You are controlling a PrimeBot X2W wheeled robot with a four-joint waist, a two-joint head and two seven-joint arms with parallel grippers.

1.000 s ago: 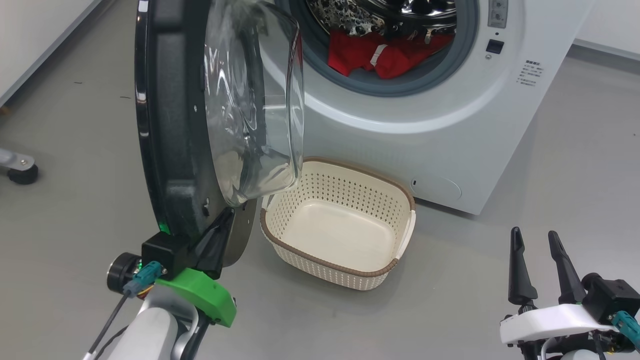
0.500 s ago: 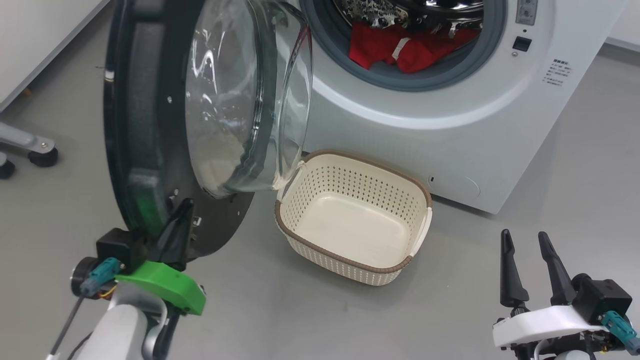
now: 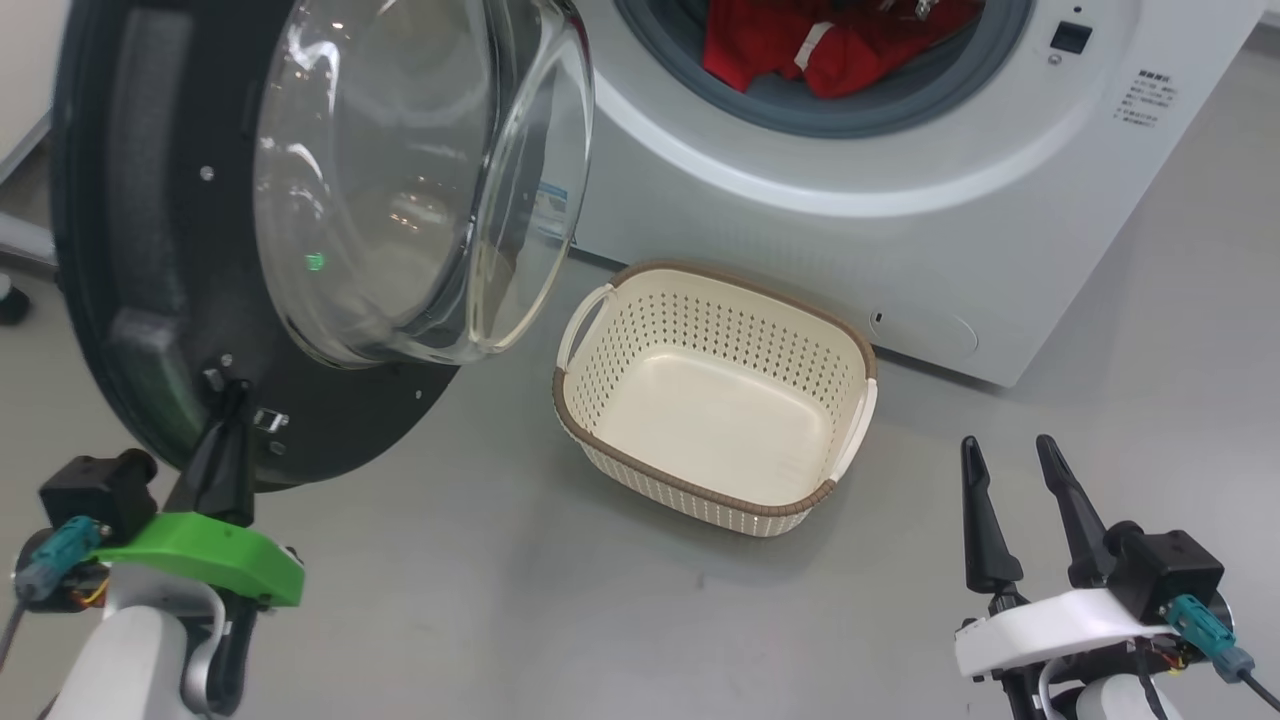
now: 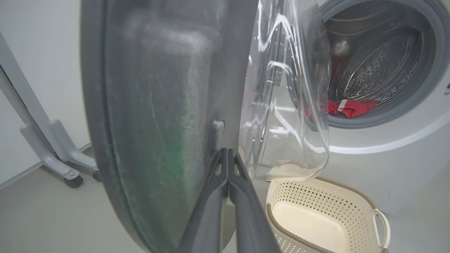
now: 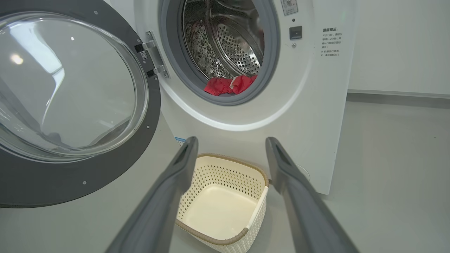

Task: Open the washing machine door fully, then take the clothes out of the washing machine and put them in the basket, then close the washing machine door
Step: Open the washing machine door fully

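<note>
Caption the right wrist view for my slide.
Open right gripper facing an empty cream perforated basket; red clothes inside the white front-loading washing machine.

- The washing machine door [image 3: 120, 250] is being cut off at 11 o'clock in the head view.
- The clothes [image 3: 760, 50] are being cropped there at 12 o'clock.
- The basket [image 4: 316, 200] is being cut off at 5 o'clock in the left wrist view.
- Print on the washing machine [image 3: 900, 240] is being rendered unreadably small.
</note>
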